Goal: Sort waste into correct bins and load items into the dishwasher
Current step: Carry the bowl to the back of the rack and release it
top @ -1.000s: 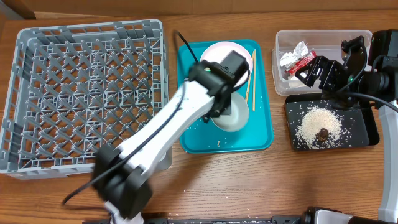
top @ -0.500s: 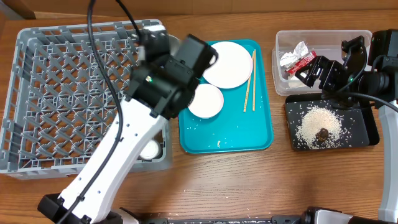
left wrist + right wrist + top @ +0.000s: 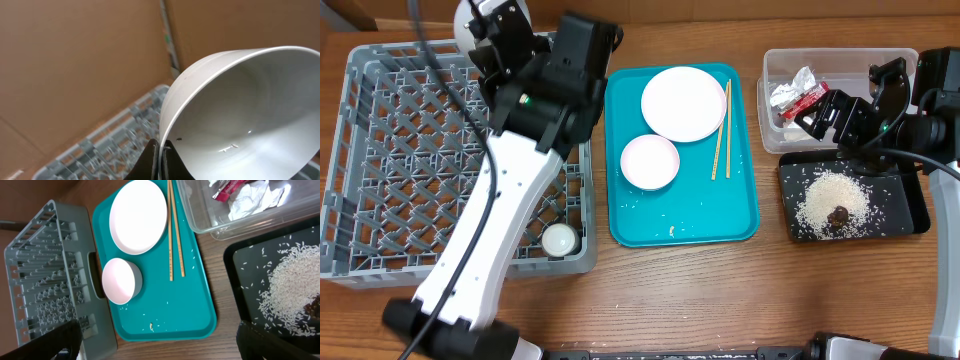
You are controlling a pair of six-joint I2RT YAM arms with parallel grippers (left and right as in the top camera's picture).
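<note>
One rack (image 3: 380, 150). Right of it, one teal tray (image 3: 740, 215) carries one plate (image 3: 683, 103), one bowl (image 3: 650, 162) and two chopsticks (image 3: 722, 130). Second bowl (image 3: 240, 115) is above the rack's far edge; only the left wrist view shows the left gripper (image 3: 160, 159) pinching its rim. One cup (image 3: 559, 239) sits in the rack's near-right corner. Right gripper (image 3: 157, 342) hovers farther right of the rack, fingers spread.
</note>
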